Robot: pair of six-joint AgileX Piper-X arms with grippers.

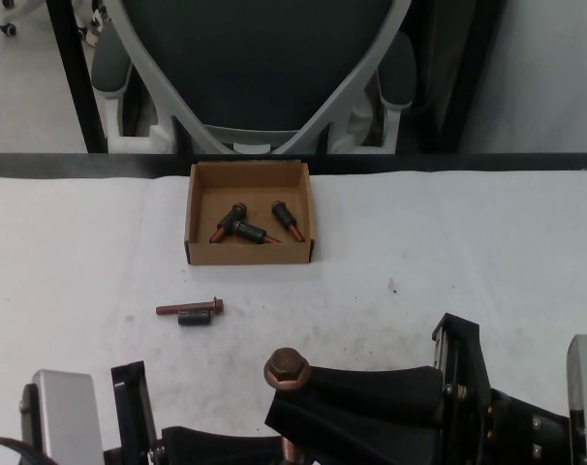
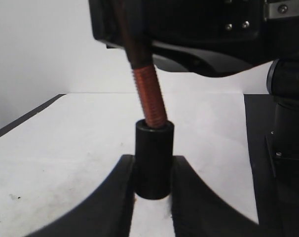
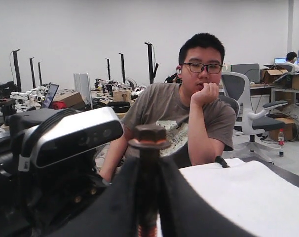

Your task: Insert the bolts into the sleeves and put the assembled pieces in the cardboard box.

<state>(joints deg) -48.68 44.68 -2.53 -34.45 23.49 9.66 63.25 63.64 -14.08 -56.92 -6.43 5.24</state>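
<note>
Although the white bench carries little, the cardboard box at its far middle already holds three assembled pieces. Close to the arms, the right gripper is clenched on the shank of a bolt, with the hex head upward. The left gripper is closed around a black sleeve that stands upright under it. In the left wrist view the threaded tip of this bolt is just inside the mouth of the sleeve and a little tilted. A loose bolt and a loose sleeve lie just beside each other on the bench, between the box and the arms.

I judge both parts to be hard, stiff and light, so they should not bend or break. They are also smooth and round, so they may slip or turn between the pads. The bolt is best held on the plain shank under the head, which leaves the thread free. The sleeve is best held on its lower wall, which leaves the mouth open.
</note>
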